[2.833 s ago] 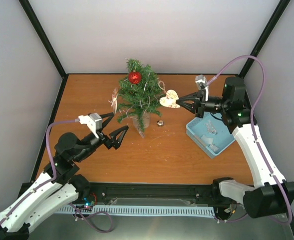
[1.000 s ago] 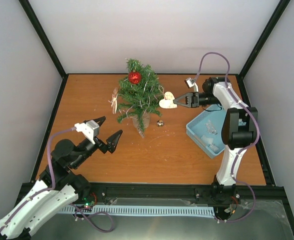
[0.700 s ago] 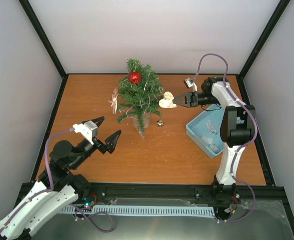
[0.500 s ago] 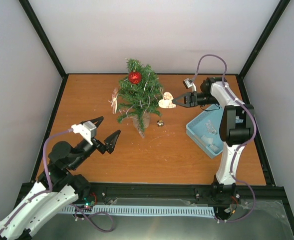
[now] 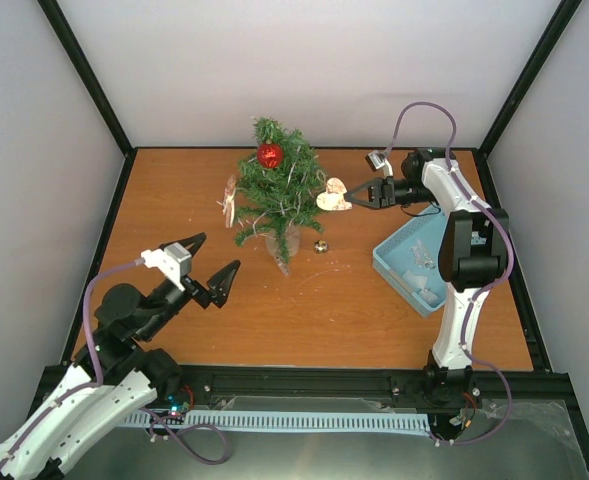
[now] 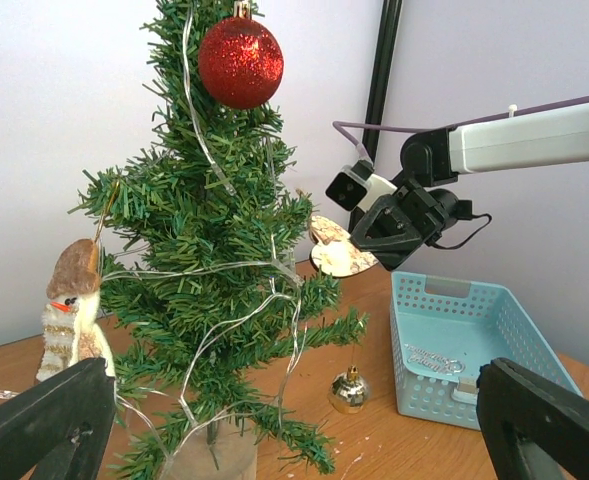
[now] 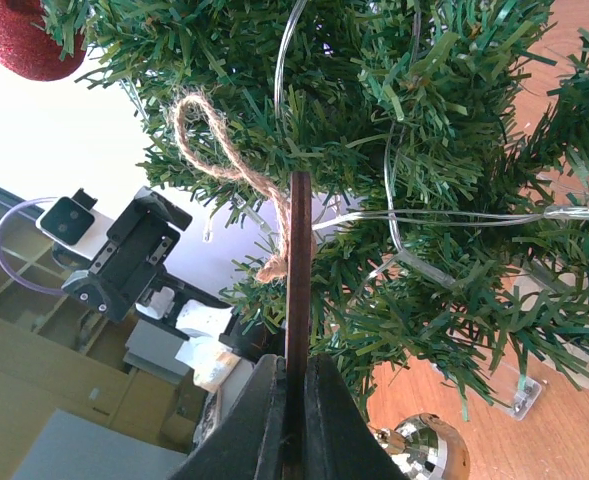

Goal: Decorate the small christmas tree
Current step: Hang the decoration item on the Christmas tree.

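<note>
The small christmas tree point(image 5: 274, 195) stands mid-table in a clear base, with a red ball point(image 5: 270, 155) near its top, a snowman ornament point(image 6: 72, 310) on its left and a wire light string. My right gripper point(image 5: 352, 200) is shut on a wooden heart point(image 5: 333, 197), held just right of the tree. In the right wrist view the heart point(image 7: 297, 260) is edge-on between the jaws, and its twine loop point(image 7: 214, 150) lies against the branches point(image 7: 424, 120). My left gripper point(image 5: 220, 252) is open and empty, near and left of the tree.
A small gold ball point(image 5: 320, 245) hangs from a low branch on the tree's right. A light-blue basket point(image 5: 379, 262) with a silver ornament inside sits at the right. Black frame posts stand at the back corners.
The right gripper has carried the heart slightly further back and closer to the tree. The left arm has drawn back from the tree toward the near left and stays open.
</note>
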Motion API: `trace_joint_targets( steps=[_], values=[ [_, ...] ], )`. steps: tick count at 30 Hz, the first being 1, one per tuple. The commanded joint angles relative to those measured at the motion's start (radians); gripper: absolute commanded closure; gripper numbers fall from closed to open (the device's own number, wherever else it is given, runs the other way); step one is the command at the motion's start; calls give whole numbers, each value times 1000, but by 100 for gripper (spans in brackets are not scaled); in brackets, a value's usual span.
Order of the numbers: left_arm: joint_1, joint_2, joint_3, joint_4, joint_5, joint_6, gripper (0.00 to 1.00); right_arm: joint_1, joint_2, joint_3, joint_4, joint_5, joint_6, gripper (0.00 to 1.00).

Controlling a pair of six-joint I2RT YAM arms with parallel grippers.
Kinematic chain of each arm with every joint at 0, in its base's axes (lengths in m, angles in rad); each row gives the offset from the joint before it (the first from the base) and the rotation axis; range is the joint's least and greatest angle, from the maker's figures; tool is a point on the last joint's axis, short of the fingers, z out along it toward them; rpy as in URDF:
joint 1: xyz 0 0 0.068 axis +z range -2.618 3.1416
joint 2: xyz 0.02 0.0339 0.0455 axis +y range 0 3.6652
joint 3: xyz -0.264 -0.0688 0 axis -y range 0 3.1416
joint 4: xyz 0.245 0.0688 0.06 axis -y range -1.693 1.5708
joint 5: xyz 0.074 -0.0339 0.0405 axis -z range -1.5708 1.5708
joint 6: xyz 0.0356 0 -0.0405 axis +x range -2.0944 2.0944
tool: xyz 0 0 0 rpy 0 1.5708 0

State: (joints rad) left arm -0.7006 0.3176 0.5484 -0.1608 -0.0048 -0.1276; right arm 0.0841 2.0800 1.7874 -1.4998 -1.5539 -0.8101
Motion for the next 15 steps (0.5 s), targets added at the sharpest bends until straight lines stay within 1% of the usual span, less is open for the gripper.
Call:
trace_joint_targets(
  steps=[1,4,9,12,15],
  values=[
    [0,-29,12,-6,-3,13,0,7,-17,14,-5,-67,27,97],
    [0,-27,17,1,11,16,1,6,-11,21,-7,-50,45,97],
    [0,28,70,-31,52,44,9,6,-11,-18,16,-29,61,97],
    [0,50,87,-80,56,49,8,6,-17,-36,59,-8,113,97],
    [0,37,73,-79,69,47,8,8,-36,-70,134,21,191,97]
  ],
)
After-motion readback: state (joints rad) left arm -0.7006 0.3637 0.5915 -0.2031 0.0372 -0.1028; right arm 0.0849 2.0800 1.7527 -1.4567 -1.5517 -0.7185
